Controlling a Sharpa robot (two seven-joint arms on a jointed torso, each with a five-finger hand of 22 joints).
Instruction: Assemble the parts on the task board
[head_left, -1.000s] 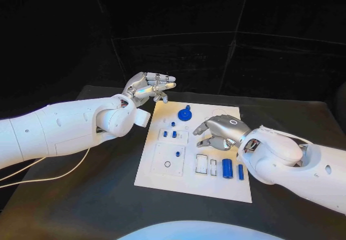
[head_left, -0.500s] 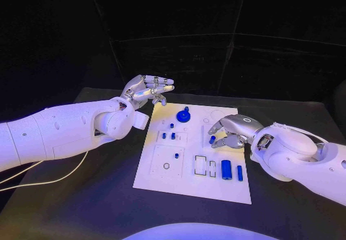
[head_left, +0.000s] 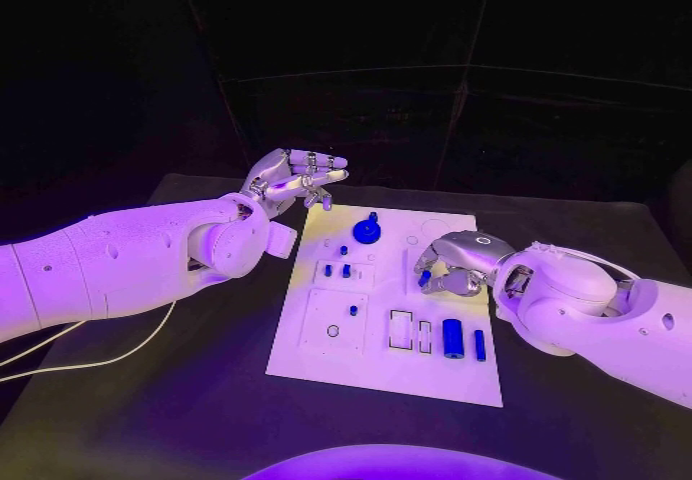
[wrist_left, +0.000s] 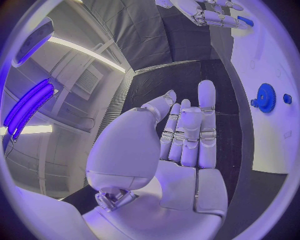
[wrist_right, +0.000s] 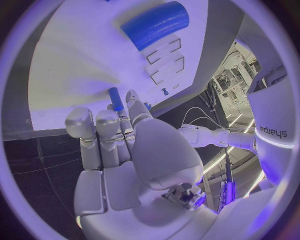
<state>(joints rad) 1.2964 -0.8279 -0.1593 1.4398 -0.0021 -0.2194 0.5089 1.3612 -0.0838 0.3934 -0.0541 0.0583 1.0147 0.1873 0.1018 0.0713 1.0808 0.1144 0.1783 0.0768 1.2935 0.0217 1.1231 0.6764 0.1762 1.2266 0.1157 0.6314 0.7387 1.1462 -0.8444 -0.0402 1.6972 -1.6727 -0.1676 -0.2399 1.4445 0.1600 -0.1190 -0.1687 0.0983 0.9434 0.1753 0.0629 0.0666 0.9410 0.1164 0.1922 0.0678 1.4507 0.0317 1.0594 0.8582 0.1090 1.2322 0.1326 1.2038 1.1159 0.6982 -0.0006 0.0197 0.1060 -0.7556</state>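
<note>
One part in the fingers: we see a small blue plastic peg (wrist_right: 115, 96) pinched at the fingertips (wrist_right: 133, 102) of the right hand (head_left: 459, 262), the other fingers curled in close beside it.
Peg location: just above the right middle of the flat white task board (head_left: 310, 360), near its right edge.
How it should handle: we judge it light, stiff and smooth, so it could easily twist or slip out of a fingertip pinch; a hold across its sides, leaving the lower end free for a socket, looks best.
Left hand (head_left: 293, 180): raised over the far left corner of the board, fingers loosely extended side by side, holding nothing.
Seated parts: a round blue toothed gear with a knob (head_left: 368, 230) at the far end; four short blue pins (head_left: 336, 269) standing left of the right hand.
Loose parts: a thick blue cylinder (head_left: 453, 338) and a slim blue bar (head_left: 479, 345) lying side by side near the front right.
Surroundings: the board lies in the middle of the black table (head_left: 144, 400).
</note>
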